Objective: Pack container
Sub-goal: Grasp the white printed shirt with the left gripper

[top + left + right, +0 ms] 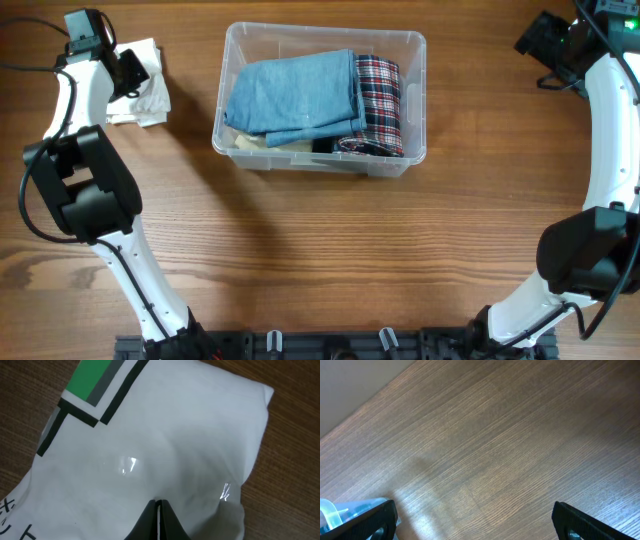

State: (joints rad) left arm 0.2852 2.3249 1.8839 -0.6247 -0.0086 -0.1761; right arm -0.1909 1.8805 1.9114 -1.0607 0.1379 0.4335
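Container sits mid-table, holding folded blue denim and a plaid cloth. Left claw, left of the container: jaws closed together, tips against a white bag; cannot tell if a fold is pinched. Bag print: green and black stripes, black characters cut off, unreadable. Right claw, right of the container: wide open, holding nothing, above the wooden table.

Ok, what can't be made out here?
Overhead: what lies under the denim in the container; only cream and dark edges show.
Left wrist: the print on the white package, cut off by the frame; whether the left gripper, jaws shut, pinches it.
Right wrist: a pale plastic corner at the lower left, too cropped to identify, beside the open right gripper.
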